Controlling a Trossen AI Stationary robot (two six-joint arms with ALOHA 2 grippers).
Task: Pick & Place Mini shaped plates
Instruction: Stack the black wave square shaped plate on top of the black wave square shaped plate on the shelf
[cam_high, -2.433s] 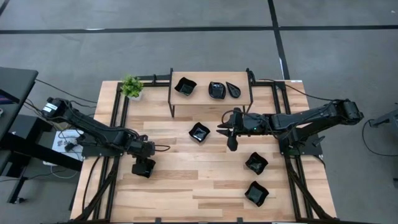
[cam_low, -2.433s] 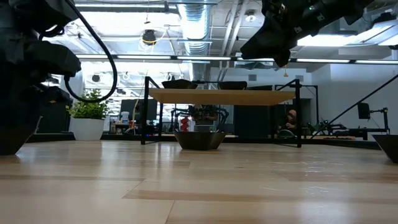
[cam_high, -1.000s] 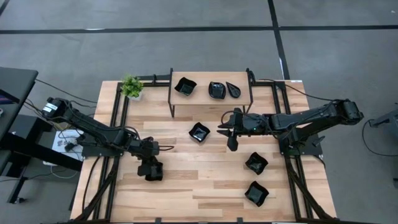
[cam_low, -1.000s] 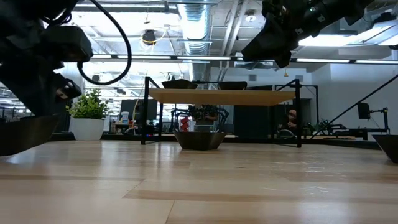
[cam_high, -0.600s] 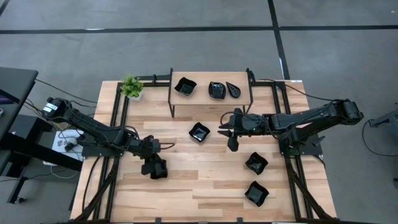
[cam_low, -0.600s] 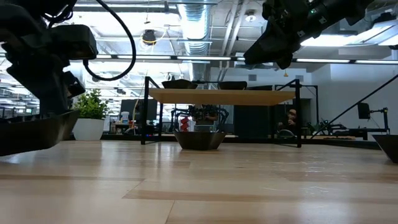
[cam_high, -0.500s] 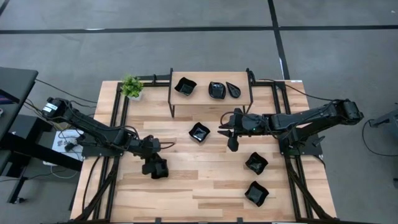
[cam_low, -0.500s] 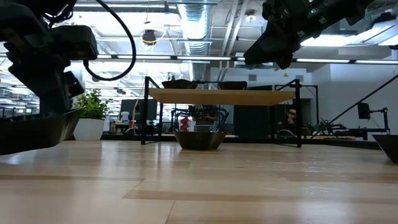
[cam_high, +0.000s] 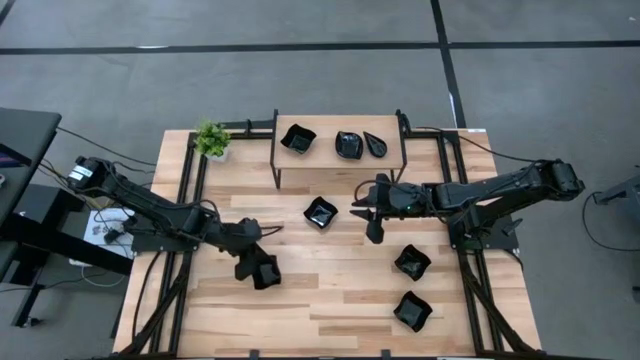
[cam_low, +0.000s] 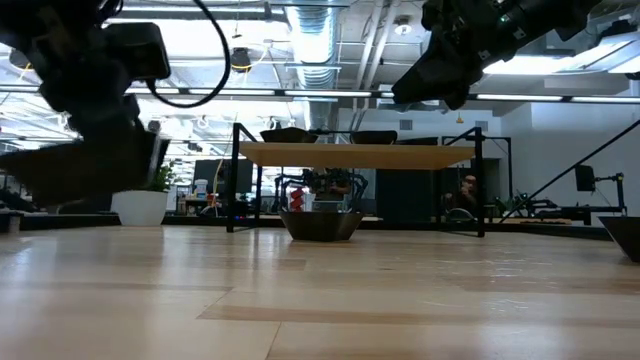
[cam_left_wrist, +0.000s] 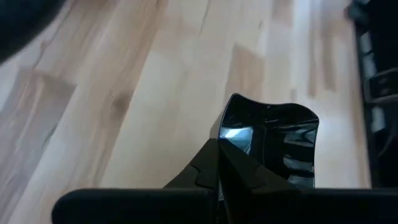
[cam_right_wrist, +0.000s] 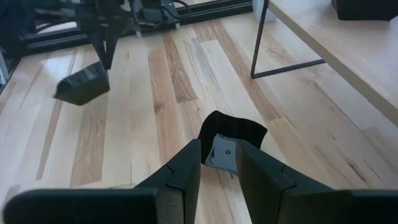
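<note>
Clearly the left gripper (cam_high: 262, 272) is pinching a plate (cam_left_wrist: 273, 146) by its rim, fingers pressed together on the near edge, and the plate hangs off the table (cam_high: 330, 300) in the low view (tilted, its far side higher). The shelf (cam_high: 340, 160) lies away and to the right of this gripper, across the table toward the back, and that is where I judge the plate should go, since three plates already sit there: a squarish one (cam_high: 297, 138), a roundish one (cam_high: 349, 144) and a teardrop (cam_high: 375, 144). Free shelf space shows between the squarish and the roundish one.

Between the left gripper and the shelf sits another plate (cam_high: 320, 211) on the table, so a straight path passes just beside or over it; the carried plate must stay lifted. The shelf's front leg (cam_right_wrist: 258, 37) and edge also have to be cleared.

The right gripper (cam_high: 373, 225) hovers just right of that middle plate, fingers partly spread with nothing between them, and is the nearer arm to it. Two more plates (cam_high: 412, 262) (cam_high: 411, 311) lie at the near right, well apart from both. A plant (cam_high: 211, 139) stands at the back left, out of the way.
</note>
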